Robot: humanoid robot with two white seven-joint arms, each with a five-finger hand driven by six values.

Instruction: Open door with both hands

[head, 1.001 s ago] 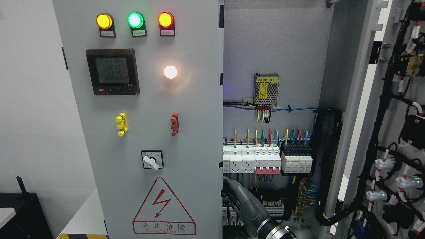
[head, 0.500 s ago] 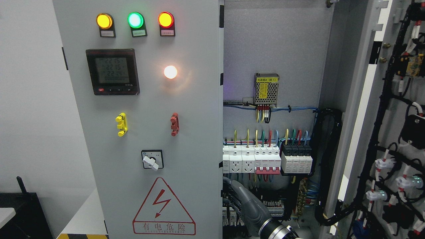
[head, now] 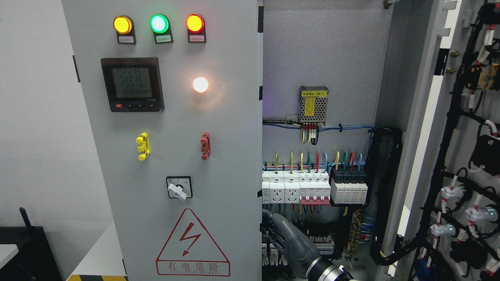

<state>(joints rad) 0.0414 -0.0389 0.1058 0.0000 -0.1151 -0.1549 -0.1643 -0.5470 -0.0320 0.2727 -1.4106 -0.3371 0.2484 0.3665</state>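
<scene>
Plain white wall (head: pixel 35 117) fills the nine o'clock side, evenly lit, no shadows to speak of. Down at seven o'clock sits a dark cabinet (head: pixel 27 253), a white tabletop corner (head: pixel 6 251) poking in at its left, pale floor (head: pixel 97 257) with hazard striping (head: pixel 97 278) beside it.

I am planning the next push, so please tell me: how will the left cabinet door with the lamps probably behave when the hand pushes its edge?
The left cabinet door looks like rigid sheet metal, so it should swing, not bend. The meter and lamps add weight, so it probably moves slowly. Its painted edge may be slippery for the right hand.
</scene>
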